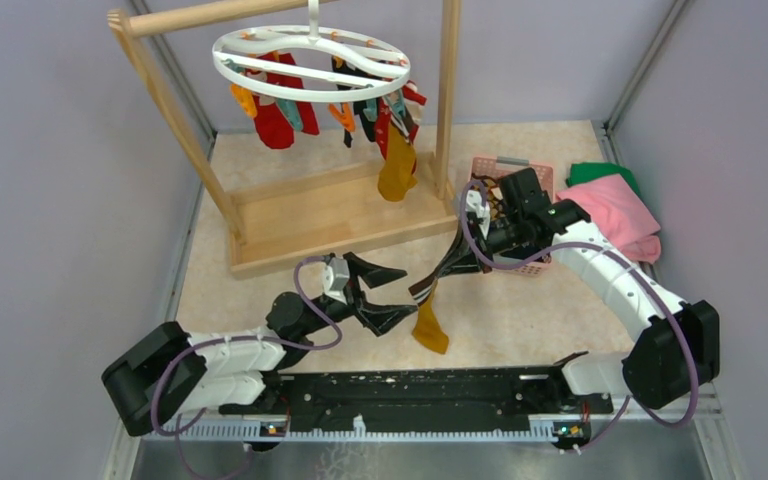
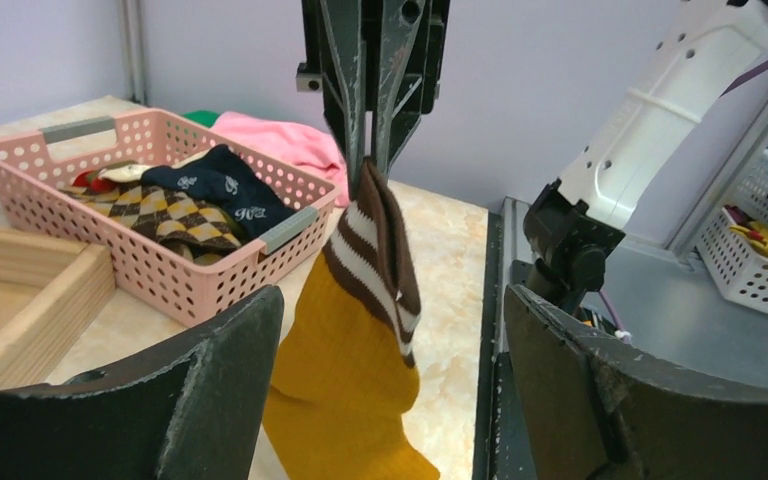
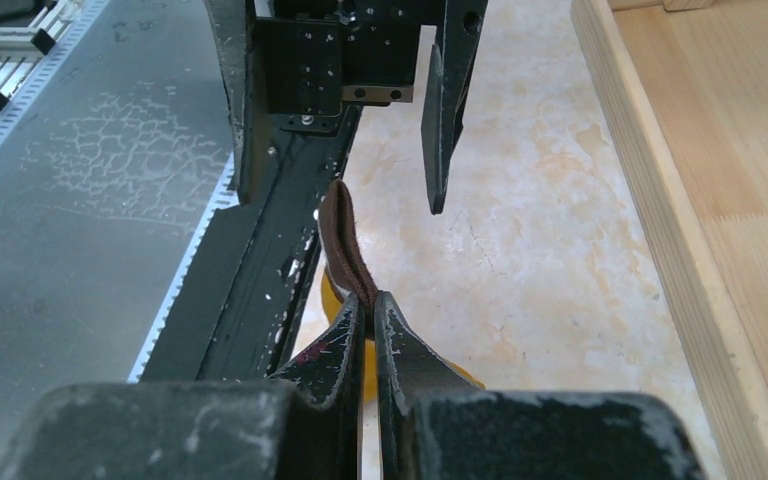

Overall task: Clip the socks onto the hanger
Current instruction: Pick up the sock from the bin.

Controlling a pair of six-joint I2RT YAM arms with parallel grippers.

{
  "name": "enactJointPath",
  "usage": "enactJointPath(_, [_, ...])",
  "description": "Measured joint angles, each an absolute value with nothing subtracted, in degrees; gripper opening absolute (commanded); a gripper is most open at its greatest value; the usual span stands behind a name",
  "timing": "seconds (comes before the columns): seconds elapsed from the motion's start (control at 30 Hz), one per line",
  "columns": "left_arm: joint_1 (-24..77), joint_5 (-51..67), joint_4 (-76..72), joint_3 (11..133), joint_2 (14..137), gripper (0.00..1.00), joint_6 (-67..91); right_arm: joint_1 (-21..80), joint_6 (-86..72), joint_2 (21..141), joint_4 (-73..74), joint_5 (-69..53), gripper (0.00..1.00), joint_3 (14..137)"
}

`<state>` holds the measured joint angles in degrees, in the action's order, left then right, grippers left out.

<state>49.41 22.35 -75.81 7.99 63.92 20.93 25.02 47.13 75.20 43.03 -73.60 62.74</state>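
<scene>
Top view: at the centre of the frame, the right gripper (image 1: 432,287) pinches the striped cuff of a mustard sock (image 1: 430,328). The left gripper (image 1: 403,292) gapes wide just left of it. At upper centre the hanger (image 1: 310,62) carries clipped socks (image 1: 278,120).

Left wrist view: the mustard sock hangs mid-frame from the closed right gripper. A pink basket (image 2: 160,275) at left holds more socks.

Right wrist view: at lower centre, its fingers (image 3: 335,345) clamp the brown cuff.

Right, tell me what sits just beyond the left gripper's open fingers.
The mustard sock hangs there just beyond the left gripper, its brown striped cuff pinched by the shut right gripper. The left wrist view shows it.
</scene>
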Motion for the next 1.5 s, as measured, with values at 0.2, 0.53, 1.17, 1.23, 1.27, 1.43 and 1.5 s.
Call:
enactJointPath(0.2, [49.4,23.4,-76.3,9.8,65.6,0.73,21.5,25.0,45.6,75.2,42.5,-73.3,0.0,62.7])
enactJointPath(0.53, [49.4,24.4,-74.8,10.8,67.0,0.67,21.0,24.8,44.7,75.2,42.3,-73.3,0.0,62.7])
enactJointPath(1.17, [49.4,24.4,-75.5,11.2,70.0,0.51,20.9,24.5,43.9,75.2,41.3,-73.3,0.0,62.7])
enactJointPath(1.23, [49.4,24.2,-75.6,11.4,70.1,0.45,20.9,24.5,43.9,75.2,41.3,-73.3,0.0,62.7])
enactJointPath(1.27, [49.4,24.1,-75.8,11.5,70.3,0.42,20.9,24.5,43.8,75.2,41.3,-73.3,0.0,62.7])
enactJointPath(1.43, [49.4,24.0,-76.5,12.0,71.4,0.11,21.3,24.5,43.8,75.2,41.3,-73.3,0.0,62.7])
enactJointPath(1.5, [49.4,24.0,-76.7,12.3,71.8,0.0,21.3,24.5,43.9,75.2,41.3,-73.3,0.0,62.7])
